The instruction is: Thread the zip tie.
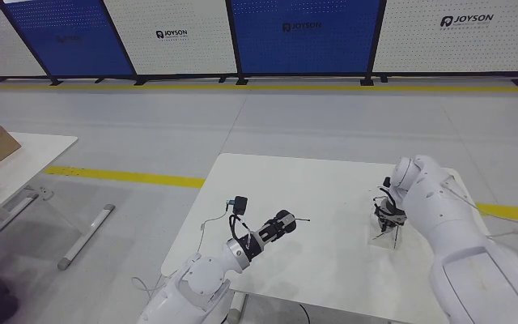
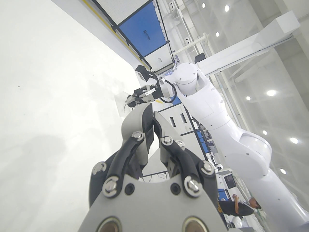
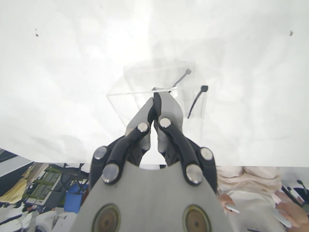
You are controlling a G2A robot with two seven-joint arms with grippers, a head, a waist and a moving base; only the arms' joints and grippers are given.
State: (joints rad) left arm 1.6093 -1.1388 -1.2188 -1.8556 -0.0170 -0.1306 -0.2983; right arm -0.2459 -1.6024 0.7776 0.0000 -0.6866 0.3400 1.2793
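My left gripper (image 1: 289,219) hovers over the middle of the white table (image 1: 324,186), jaws pressed together (image 2: 152,109). In the top view a thin black zip tie (image 1: 302,219) sticks out of its tip toward the other arm. At the table's right side my right gripper (image 1: 387,217) dips into a small clear box (image 1: 388,235). Its fingers are shut (image 3: 155,96) at the box rim (image 3: 135,92). One black zip tie (image 3: 182,77) runs from its head down into the pads. A second zip tie (image 3: 198,97) leans loose inside the box. The left wrist view has the right gripper (image 2: 130,101) farther off.
The near table edge (image 3: 72,161) lies just behind the right gripper. Bare table surface separates the two arms. A second white table (image 1: 32,158) stands off to the left across the floor.
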